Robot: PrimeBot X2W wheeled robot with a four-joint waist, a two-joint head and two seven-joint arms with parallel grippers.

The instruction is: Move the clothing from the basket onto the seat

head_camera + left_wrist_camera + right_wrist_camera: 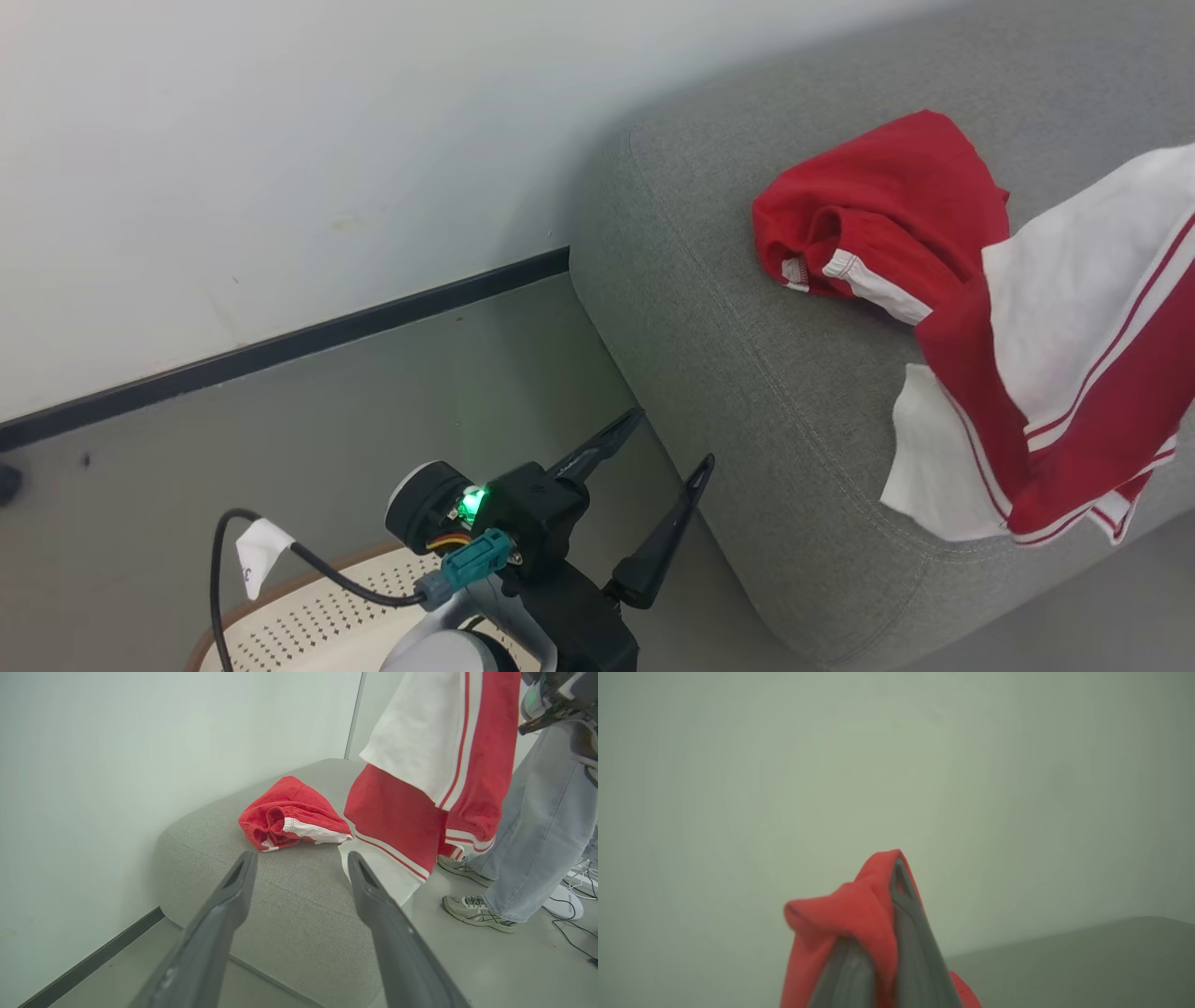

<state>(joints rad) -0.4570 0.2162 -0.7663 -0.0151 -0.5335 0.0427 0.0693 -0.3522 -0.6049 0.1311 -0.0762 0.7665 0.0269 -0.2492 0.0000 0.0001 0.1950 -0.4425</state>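
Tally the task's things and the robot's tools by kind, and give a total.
Garments: 2, a crumpled garment lying on the seat and a hanging garment pinched in the right tool.
Basket: 1.
Seat: 1.
Tools: 2, the left tool open and the right tool shut.
Total: 6.

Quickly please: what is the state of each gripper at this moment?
Left gripper: open, holding nothing.
Right gripper: shut on the hanging red and white garment.
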